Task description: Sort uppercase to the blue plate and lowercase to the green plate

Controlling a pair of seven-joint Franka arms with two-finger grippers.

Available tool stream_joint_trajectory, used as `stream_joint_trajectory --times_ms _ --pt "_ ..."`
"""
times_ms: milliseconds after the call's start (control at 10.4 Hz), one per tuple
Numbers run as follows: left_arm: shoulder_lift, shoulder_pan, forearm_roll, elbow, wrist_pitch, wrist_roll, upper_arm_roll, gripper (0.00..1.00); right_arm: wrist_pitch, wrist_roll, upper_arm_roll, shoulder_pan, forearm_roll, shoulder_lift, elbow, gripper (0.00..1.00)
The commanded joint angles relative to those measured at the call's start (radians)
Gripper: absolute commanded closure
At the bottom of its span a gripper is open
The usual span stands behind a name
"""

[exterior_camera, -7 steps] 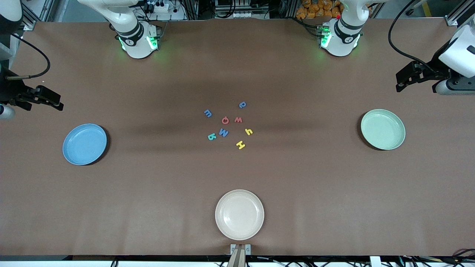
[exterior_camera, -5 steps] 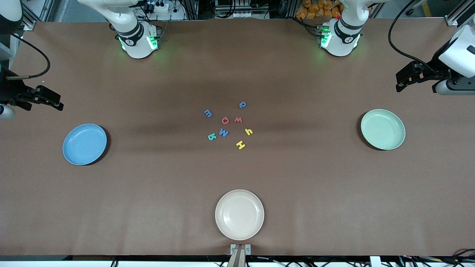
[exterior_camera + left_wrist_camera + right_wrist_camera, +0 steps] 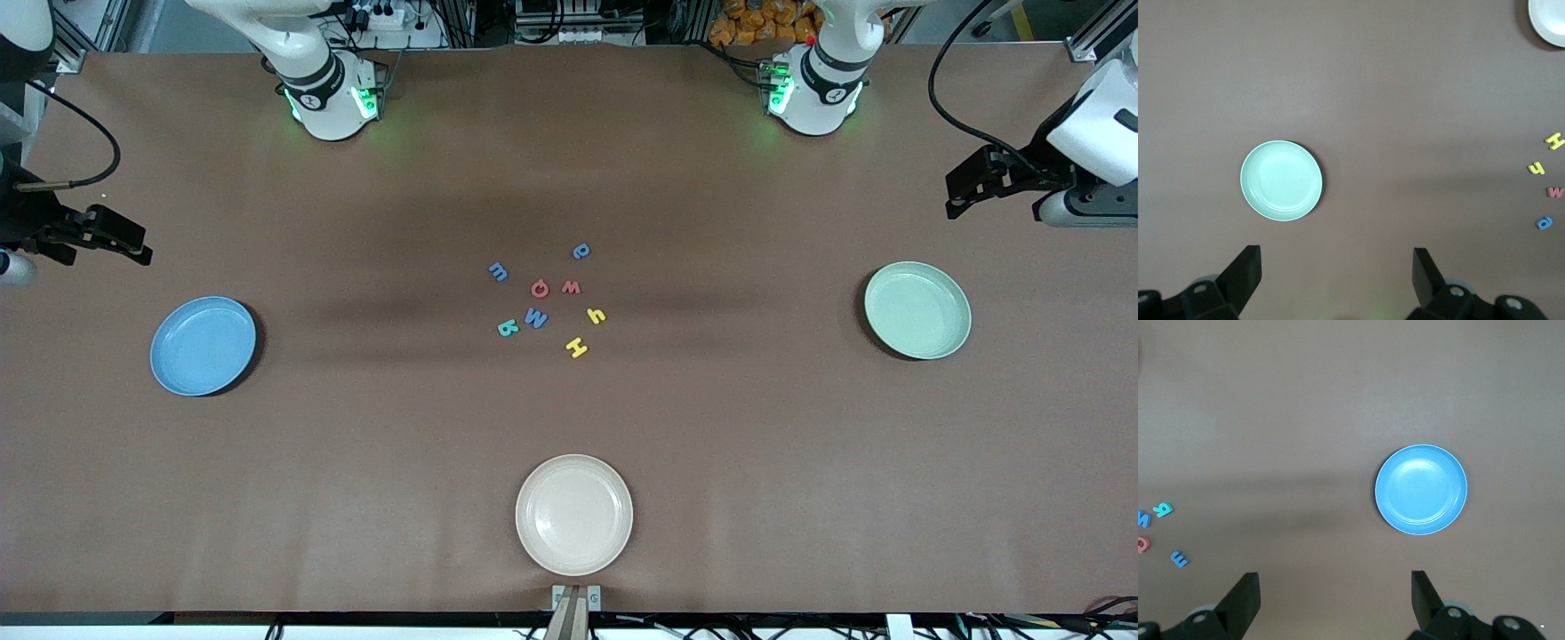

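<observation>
Mid-table, eight foam letters (image 3: 551, 298) lie clustered, none sorted.
Blue plate (image 3: 203, 345) sits toward the right arm's end, green plate (image 3: 917, 309) toward the left's; left gripper (image 3: 1336, 267) and right gripper (image 3: 1335, 587) hover open-jawed.

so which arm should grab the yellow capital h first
Right, probably: the H goes to the blue plate, and the open right gripper waits at that end. The left gripper, also open, waits by the green plate.

High front overview; downward wrist views.
</observation>
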Motion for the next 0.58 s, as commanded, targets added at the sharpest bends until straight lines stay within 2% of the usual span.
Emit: stream_joint_trajectory --times_ms 0,192,481 --pt "-0.004 -0.001 -0.022 -0.003 -0.015 -0.015 -0.031 0.0 0.001 0.057 0.03 0.01 0.007 -0.005 0.008 0.0" --pt "-0.001 0.005 -0.022 -0.001 -0.014 -0.014 -0.031 0.0 -0.001 0.187 0.094 0.023 0.007 0.004 0.013 0.0" --pt "0.007 0.008 -0.016 0.002 -0.011 -0.015 -0.028 0.0 0.004 0.448 0.229 0.038 0.011 0.036 0.006 0.0"
